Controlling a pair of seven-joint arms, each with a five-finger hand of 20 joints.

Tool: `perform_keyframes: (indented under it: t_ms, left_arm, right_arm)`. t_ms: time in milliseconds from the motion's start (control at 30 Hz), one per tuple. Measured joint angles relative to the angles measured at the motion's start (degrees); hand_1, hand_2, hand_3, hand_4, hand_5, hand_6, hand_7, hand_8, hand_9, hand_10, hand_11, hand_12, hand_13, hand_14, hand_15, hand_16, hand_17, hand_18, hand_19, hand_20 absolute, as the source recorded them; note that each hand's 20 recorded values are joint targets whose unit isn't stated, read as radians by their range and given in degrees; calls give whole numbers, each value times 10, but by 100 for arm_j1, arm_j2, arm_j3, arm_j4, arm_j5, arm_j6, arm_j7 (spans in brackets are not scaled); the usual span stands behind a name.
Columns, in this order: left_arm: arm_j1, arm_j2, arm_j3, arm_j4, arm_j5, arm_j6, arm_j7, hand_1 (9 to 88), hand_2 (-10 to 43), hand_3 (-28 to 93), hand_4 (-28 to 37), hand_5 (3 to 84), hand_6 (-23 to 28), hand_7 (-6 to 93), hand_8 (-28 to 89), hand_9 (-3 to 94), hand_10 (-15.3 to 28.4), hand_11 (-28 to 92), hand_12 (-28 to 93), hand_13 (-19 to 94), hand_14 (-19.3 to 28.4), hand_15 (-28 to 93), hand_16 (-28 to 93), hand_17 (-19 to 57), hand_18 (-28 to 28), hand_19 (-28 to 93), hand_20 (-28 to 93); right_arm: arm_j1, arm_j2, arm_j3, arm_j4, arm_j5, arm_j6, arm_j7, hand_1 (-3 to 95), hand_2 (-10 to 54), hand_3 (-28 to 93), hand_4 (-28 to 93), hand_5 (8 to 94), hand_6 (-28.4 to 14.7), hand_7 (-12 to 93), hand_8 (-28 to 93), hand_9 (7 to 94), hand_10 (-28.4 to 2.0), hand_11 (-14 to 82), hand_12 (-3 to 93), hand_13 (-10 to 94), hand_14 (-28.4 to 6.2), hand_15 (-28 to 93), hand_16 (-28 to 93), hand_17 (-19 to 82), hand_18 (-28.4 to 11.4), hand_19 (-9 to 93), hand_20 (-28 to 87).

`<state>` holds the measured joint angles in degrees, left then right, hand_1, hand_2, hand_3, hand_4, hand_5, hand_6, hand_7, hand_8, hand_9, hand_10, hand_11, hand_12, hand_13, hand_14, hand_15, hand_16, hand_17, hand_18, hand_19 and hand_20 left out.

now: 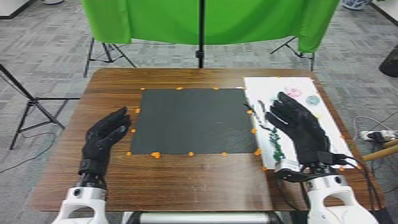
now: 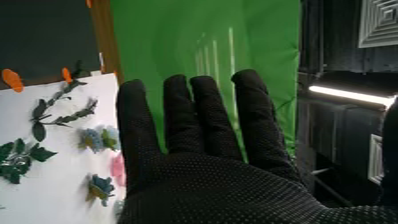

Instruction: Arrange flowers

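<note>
In the head view my right hand (image 1: 298,124) is over the white sheet on the right side of the table, fingers straight and holding nothing. My left hand (image 1: 107,131) is at the table's left, its fingers relaxed, beside the dark mat. A pink flower (image 1: 293,92) and a bluish flower (image 1: 313,100) lie beyond the right hand. A green leafy stem (image 1: 276,145) lies left of that hand. In the right wrist view the glove of my right hand (image 2: 213,185) has straight fingers. Blue flowers (image 2: 101,188), a dark-leaved sprig (image 2: 67,117) and green leaves (image 2: 22,159) rest on the sheet.
A dark square mat (image 1: 193,121) with orange marks around its edge covers the middle of the wooden table (image 1: 191,187). The white sheet (image 1: 262,86) lies along its right side. Green cloth (image 1: 169,22) hangs on stands behind the table.
</note>
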<state>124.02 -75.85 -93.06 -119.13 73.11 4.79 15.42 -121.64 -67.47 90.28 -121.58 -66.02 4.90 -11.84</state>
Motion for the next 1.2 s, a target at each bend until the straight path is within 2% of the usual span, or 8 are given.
perform_keyframes:
  t_ms: [200, 367, 467, 533, 667, 800, 1033, 1200]
  left_arm:
    - [55, 2, -16, -13, 0, -9, -60, 389, -95, 579, -172, 421, 14, 116, -71, 425, 109, 144, 107, 338, 152, 189, 16, 57, 126, 37, 217]
    - [40, 32, -19, -9, 44, -20, -90, 388, -95, 580, -170, 420, 15, 115, -69, 422, 108, 142, 108, 336, 153, 188, 17, 56, 126, 37, 215]
    - [54, 34, -44, -15, 45, -19, -105, 388, -95, 579, -171, 421, 16, 115, -69, 422, 109, 141, 108, 335, 153, 187, 18, 55, 126, 38, 215]
    - [72, 33, -67, -25, 46, -18, -128, 388, -95, 578, -172, 422, 17, 114, -69, 421, 109, 140, 108, 334, 153, 186, 18, 54, 127, 39, 215]
    - [88, 37, -90, -36, 68, -31, -192, 387, -95, 580, -171, 423, 17, 114, -68, 420, 109, 139, 109, 332, 154, 184, 18, 53, 127, 39, 214]
    - [96, 46, -108, -57, 130, -75, -248, 387, -95, 580, -171, 424, 20, 112, -68, 419, 109, 139, 110, 330, 153, 182, 20, 52, 127, 40, 213]
    - [91, 78, -139, -83, 214, -163, -360, 387, -95, 579, -170, 424, 20, 111, -67, 412, 109, 136, 110, 327, 154, 180, 21, 50, 126, 40, 212]
    - [90, 135, -158, -102, 229, -236, -435, 386, -95, 579, -169, 422, 21, 110, -67, 410, 108, 134, 111, 323, 154, 180, 22, 49, 126, 40, 211]
  right_arm:
    - [12, -7, -3, 7, -26, -9, 7, 190, -95, 746, -258, 368, -10, 123, -77, 388, -137, 41, 146, 322, -107, 103, 130, 222, -188, 69, 225]
    - [101, 68, -227, 7, 411, 426, 1, 295, -95, 675, -276, 451, -27, 171, -98, 523, -138, 102, 163, 548, -121, 174, 160, 375, -151, 311, 417]
    - [158, 157, -454, -136, 214, 1406, 405, 416, -95, 353, -267, 497, -35, 162, -91, 585, -144, 141, 173, 646, -129, 236, 201, 406, -158, 496, 462]
    - [201, 246, -546, -238, -469, 2152, 1089, 487, -95, 78, -145, 546, -37, 157, -84, 635, -155, 168, 183, 688, -125, 297, 215, 425, -164, 613, 449]
    - [257, 594, -518, -205, -2256, 2812, 2574, 492, -95, 30, -114, 583, -37, 163, -79, 658, -162, 185, 207, 702, -128, 355, 228, 435, -169, 666, 447]
    - [155, 1156, -282, -187, -3031, 2431, 3206, 466, -95, 135, -182, 596, -47, 166, -66, 657, -173, 214, 229, 702, -127, 413, 225, 444, -169, 702, 437]
    - [241, 2086, -572, -351, -5130, 124, 4400, 438, -95, 252, -240, 657, -77, 158, -41, 713, -169, 261, 243, 773, -99, 459, 232, 524, -136, 783, 404]
    - [764, 2622, -1406, -119, -6315, -109, 4763, 375, -95, 421, -282, 678, -70, 246, -33, 733, -160, 316, 265, 806, -85, 473, 241, 561, -115, 811, 384]
